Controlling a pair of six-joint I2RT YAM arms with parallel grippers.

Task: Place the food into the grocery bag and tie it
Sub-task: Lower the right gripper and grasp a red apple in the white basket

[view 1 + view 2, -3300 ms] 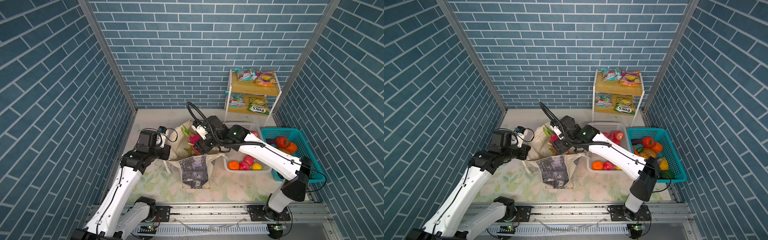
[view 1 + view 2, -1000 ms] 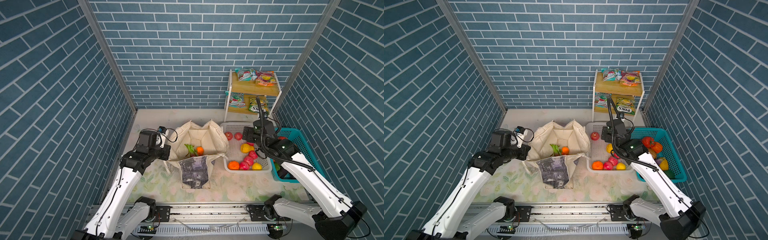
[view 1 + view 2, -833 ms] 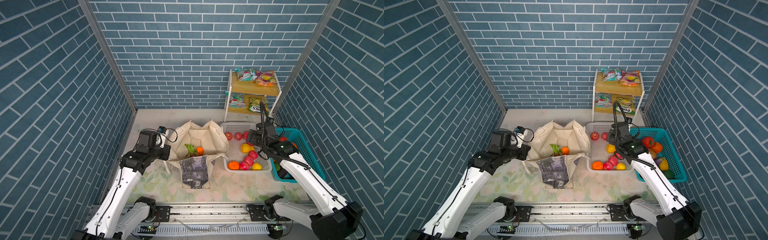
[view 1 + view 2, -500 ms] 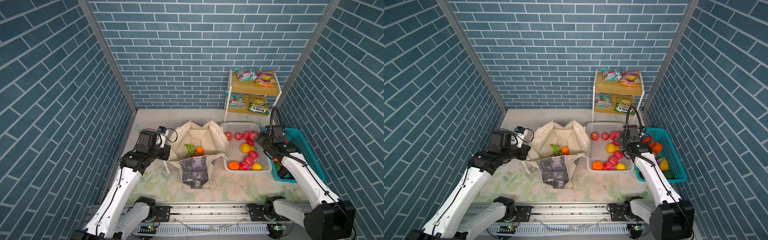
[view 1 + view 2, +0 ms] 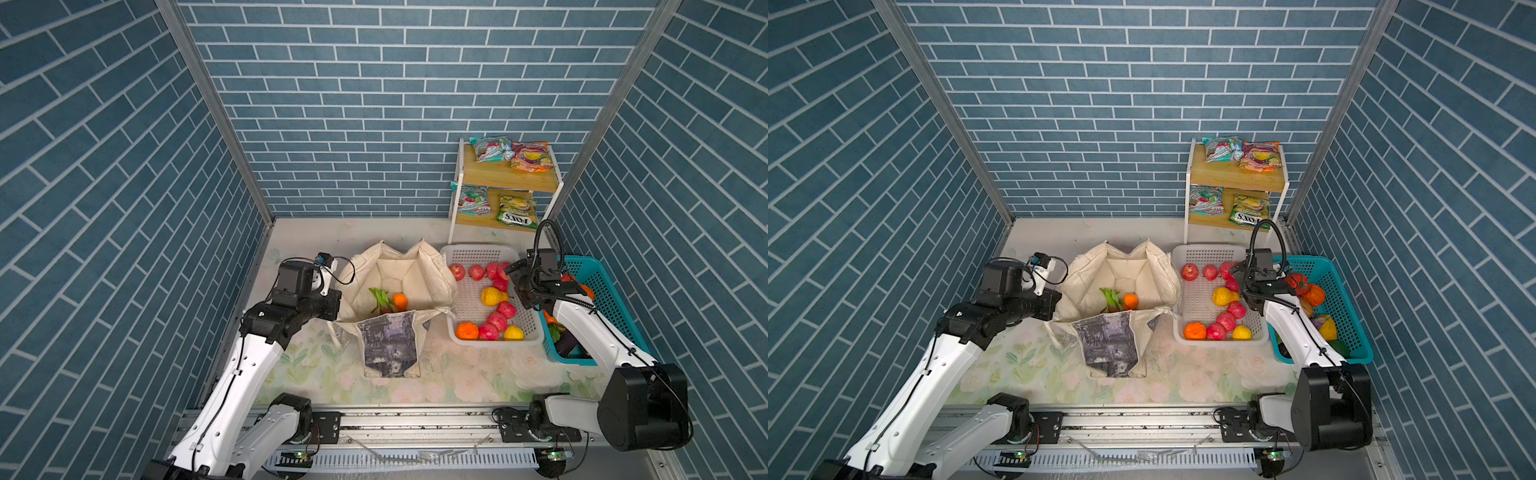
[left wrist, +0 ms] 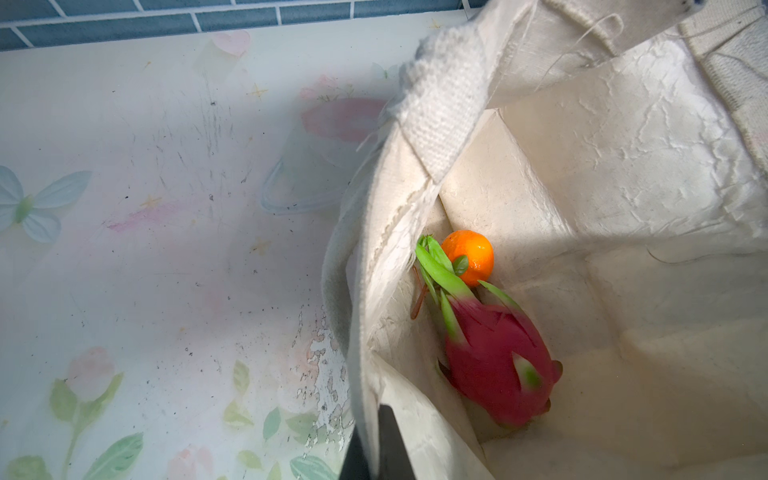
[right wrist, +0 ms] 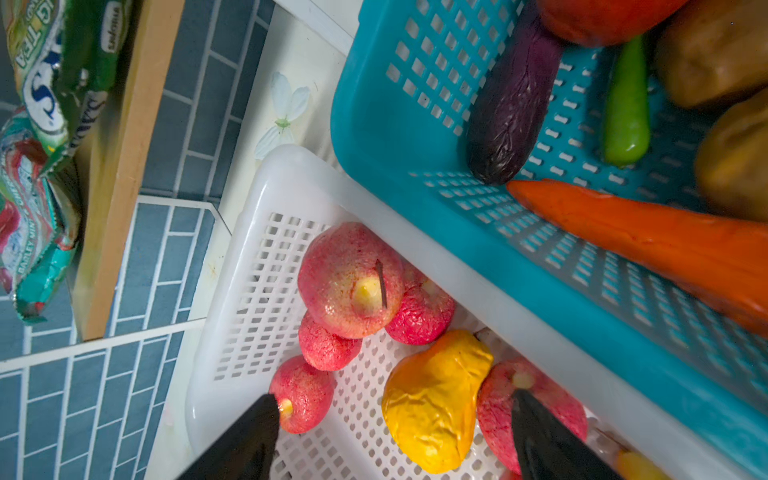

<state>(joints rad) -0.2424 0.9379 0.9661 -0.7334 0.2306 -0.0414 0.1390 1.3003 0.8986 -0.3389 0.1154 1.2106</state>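
So we're on the grab-the-next-fruit bit. Our left gripper [image 6: 376, 446] is pinched tight on the rim of the big cream canvas tote with the grey-black printed panel [image 5: 415, 270]. That holds its mouth wide open on the floral mat [image 5: 457, 374]. A pink, green-leafed dragon fruit [image 6: 494, 361] and a small round orange [image 6: 469, 255] already sit in the bottom.

Our right gripper [image 7: 395, 440] hangs over the white perforated plastic basket [image 7: 249, 291], jaws spread wide with nothing in them. It straddles a crinkly yellow pear [image 7: 436, 399], with red apples [image 7: 349, 278] crowding either side.

Our take: drop straight down on the pear and slip the fingers into the gaps beside the apples. Close across its fat belly, not the neck, and lift clear of the basket wall before swinging over. The left gripper shouldn't let go, or the tote's mouth probably flops shut.
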